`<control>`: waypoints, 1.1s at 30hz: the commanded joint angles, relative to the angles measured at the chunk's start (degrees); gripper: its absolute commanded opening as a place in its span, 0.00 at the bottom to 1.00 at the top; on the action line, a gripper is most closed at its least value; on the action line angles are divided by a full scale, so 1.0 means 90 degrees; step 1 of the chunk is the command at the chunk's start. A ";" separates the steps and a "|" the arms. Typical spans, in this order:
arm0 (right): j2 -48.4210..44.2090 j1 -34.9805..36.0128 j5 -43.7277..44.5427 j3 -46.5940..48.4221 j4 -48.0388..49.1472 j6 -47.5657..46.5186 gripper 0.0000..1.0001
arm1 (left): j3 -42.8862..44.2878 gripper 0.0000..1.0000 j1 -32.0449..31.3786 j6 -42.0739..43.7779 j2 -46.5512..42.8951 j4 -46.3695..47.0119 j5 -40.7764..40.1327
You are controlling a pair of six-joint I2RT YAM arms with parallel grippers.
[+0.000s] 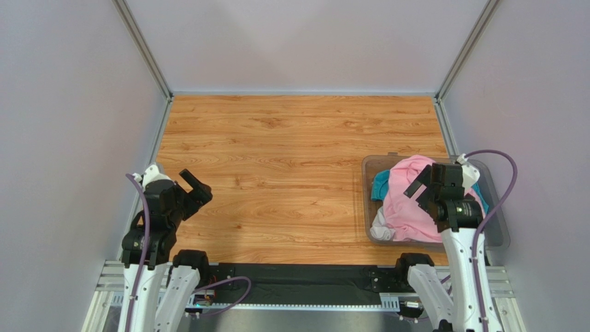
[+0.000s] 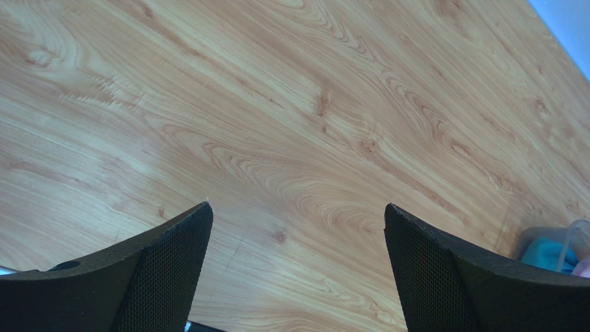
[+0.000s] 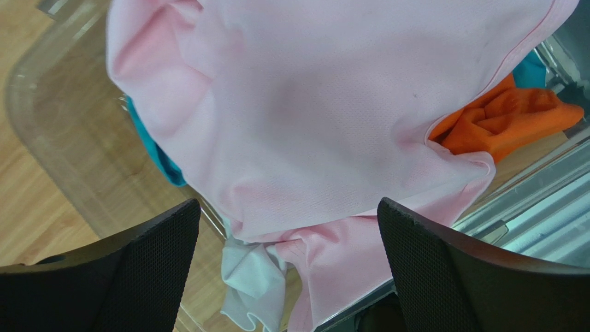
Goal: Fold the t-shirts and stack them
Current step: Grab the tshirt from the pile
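**ROBOTICS LAB TEST CELL**

Reads as a laboratory bench enclosure, not a home or a shop. Walled on three sides by plain grey panels [image 1: 305,41], joined at the far corners by bare metal posts [image 1: 142,45]. Floored with a wood-grain tabletop [image 1: 291,166]. Fitted along the near edge with a slotted aluminium rail [image 1: 311,303], carrying the left arm [image 1: 156,221] and right arm [image 1: 457,249] side by side. Wired with exposed purple cables [image 1: 493,151].

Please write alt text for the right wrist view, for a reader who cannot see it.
A crumpled light pink t-shirt fills most of the view, lying in a clear plastic bin, with teal cloth, orange cloth and white cloth showing at its edges. The right gripper hangs open above it, black fingers at the bottom corners.
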 commanded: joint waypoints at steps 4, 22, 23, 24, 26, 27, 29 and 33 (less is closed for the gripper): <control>0.1197 0.0002 0.0420 -0.0223 0.0711 0.0254 1.00 | -0.0098 1.00 0.0021 -0.0011 0.0022 0.0279 0.0220; 0.2480 -0.0027 0.1299 0.0090 0.1590 0.0889 0.26 | -0.0245 1.00 0.0021 -0.0011 -0.0008 0.0454 0.0367; 0.2402 -0.0027 0.1289 0.0090 0.1629 0.0831 0.22 | -0.0254 1.00 0.0021 -0.0021 0.0002 0.0474 0.0367; 0.2227 -0.0027 0.1250 0.0090 0.1639 0.0743 0.16 | -0.0254 1.00 0.0021 -0.0021 0.0002 0.0464 0.0367; 0.2060 -0.0027 0.1240 0.0138 0.1659 0.0684 0.00 | -0.0274 1.00 0.0021 -0.0021 -0.0008 0.0464 0.0367; 0.1895 -0.0027 0.1240 0.0168 0.1659 0.0597 0.00 | -0.0274 1.00 0.0021 -0.0031 -0.0008 0.0464 0.0367; 0.1728 -0.0037 0.1163 0.0294 0.1640 0.0499 0.00 | -0.0274 1.00 0.0021 -0.0031 -0.0017 0.0464 0.0357; 0.1299 -0.0027 0.0948 0.0732 0.1415 0.0235 0.02 | -0.0293 1.00 0.0021 -0.0031 -0.0008 0.0464 0.0377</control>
